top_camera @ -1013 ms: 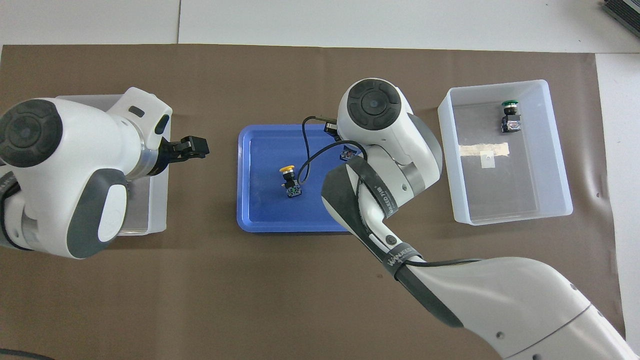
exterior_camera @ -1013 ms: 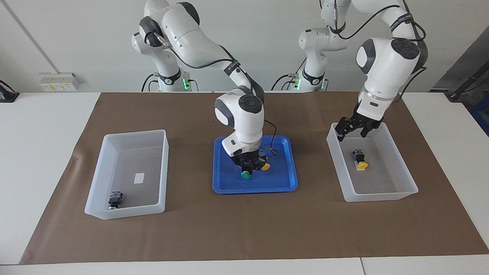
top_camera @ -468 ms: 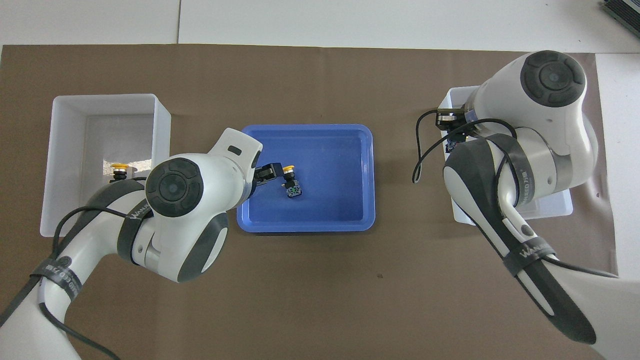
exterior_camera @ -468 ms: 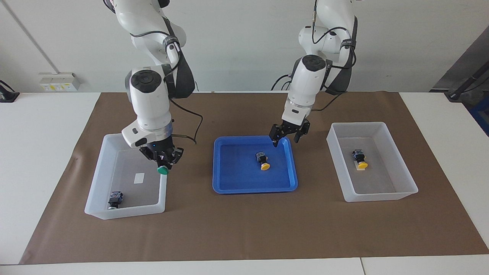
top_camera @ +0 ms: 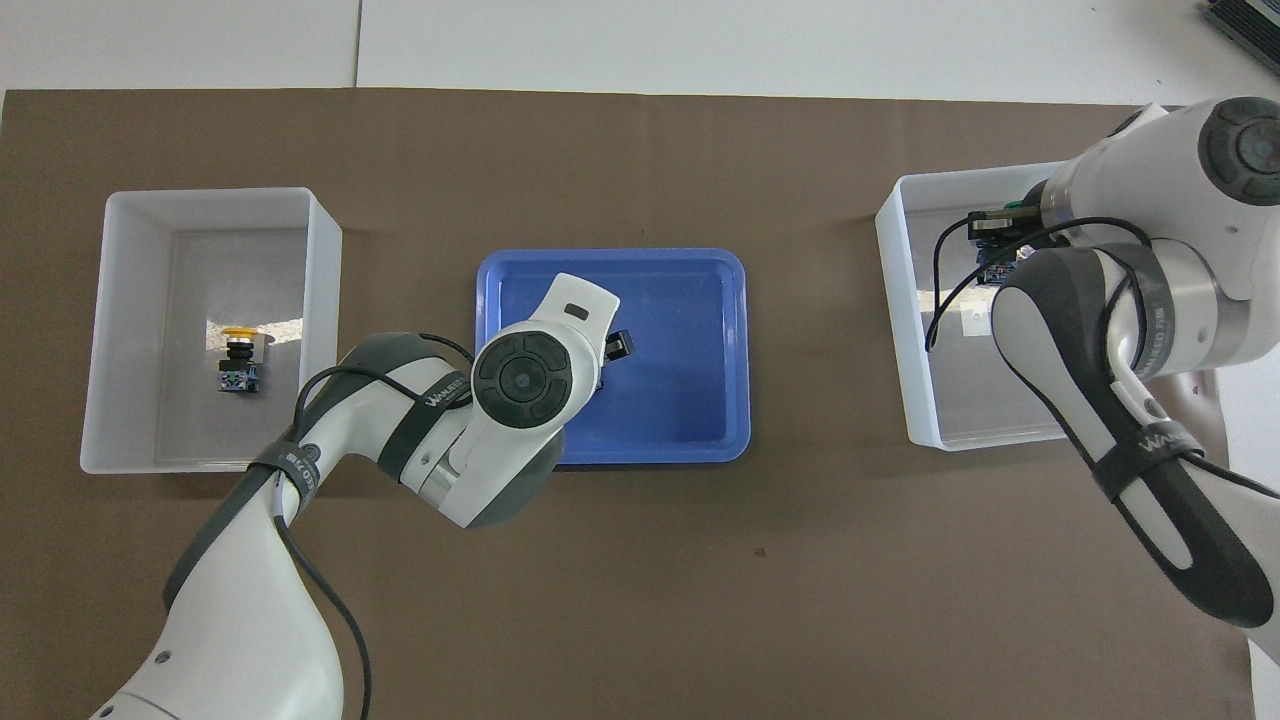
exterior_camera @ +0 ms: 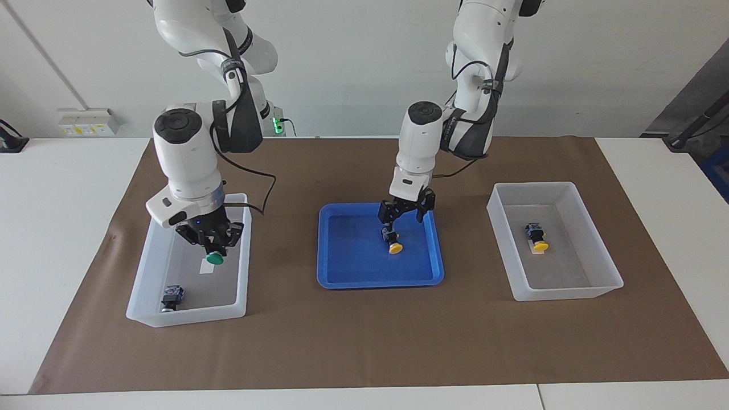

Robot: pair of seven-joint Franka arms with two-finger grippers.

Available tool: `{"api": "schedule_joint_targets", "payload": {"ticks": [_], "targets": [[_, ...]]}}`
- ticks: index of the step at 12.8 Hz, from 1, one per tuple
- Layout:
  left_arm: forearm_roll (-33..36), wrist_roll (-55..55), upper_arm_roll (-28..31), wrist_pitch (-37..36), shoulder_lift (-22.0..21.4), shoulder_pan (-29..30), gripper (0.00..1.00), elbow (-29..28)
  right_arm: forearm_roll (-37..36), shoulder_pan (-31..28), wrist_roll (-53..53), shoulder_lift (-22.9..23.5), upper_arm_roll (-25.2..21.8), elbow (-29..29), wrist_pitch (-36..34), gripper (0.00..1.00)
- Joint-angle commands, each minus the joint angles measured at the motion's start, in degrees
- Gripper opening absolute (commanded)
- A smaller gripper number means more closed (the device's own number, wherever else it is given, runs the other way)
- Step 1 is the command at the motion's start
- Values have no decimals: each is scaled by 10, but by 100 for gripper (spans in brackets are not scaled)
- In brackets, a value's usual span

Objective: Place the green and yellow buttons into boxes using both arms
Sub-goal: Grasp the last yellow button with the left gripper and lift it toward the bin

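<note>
Fingers of the right gripper (exterior_camera: 211, 246): we record them clenched on a green-capped button (exterior_camera: 214, 259), held above the box (exterior_camera: 149, 246) at the right arm's end of the worktop (exterior_camera: 68, 188). A second green button (exterior_camera: 171, 297) lies on that box's floor, farther from the robots than the held one.

Fingers of the left gripper (exterior_camera: 405, 215): we note them spread, lowered into the blue tray (exterior_camera: 336, 273) at the centre, astride the body of a yellow-capped button (exterior_camera: 392, 241) that rests on the tray floor.

We list a further yellow button (exterior_camera: 537, 237) on the floor of the other box (exterior_camera: 501, 250), at the left arm's end.

We see tray and both boxes standing on a brown mat (exterior_camera: 364, 341) covering the worktop.
</note>
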Motion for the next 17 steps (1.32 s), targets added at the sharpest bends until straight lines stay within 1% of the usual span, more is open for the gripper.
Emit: {"api": "schedule_joint_targets", "payload": {"ticks": [1, 4, 5, 6, 7, 8, 11, 12, 13, 14, 15, 16, 17], "targets": [[15, -18, 12, 2, 18, -21, 100, 11, 8, -26, -23, 33, 9, 13, 36, 0], [15, -19, 13, 4, 23, -28, 100, 12, 7, -38, -49, 85, 9, 61, 37, 0], [16, -19, 13, 4, 23, -27, 97, 11, 6, -39, -49, 99, 9, 72, 37, 0], [16, -19, 13, 4, 23, -27, 69, 9, 6, -40, -49, 116, 9, 87, 37, 0], [16, -19, 14, 4, 23, -27, 35, 9, 6, -41, -51, 129, 9, 99, 40, 0], [17, -18, 14, 4, 23, -26, 0, 10, 6, -41, -57, 135, 8, 101, 60, 0], [31, -18, 15, -18, 22, -20, 0, 27, 6, -41, -58, 145, 8, 101, 77, 0], [31, -15, 15, -33, 11, -16, 0, 31, 6, -42, -58, 146, 8, 101, 95, 0], [32, -10, 14, -53, -17, -3, 0, 31, 7, -42, -58, 146, 7, 96, 115, 0], [31, -4, 13, -76, -42, 11, 0, 31, 7, -43, -58, 146, 7, 94, 116, 0], [26, 7, 12, -97, -66, 26, 0, 31, 7, -43, -57, 146, 8, 94, 117, 19], [22, 19, 11, -113, -84, 43, 0, 32, 8, -42, -55, 146, 8, 94, 118, 49], [3, 38, 10, -125, -100, 62, 0, 32, 9, -42, -54, 146, 8, 93, 119, 75]]}}
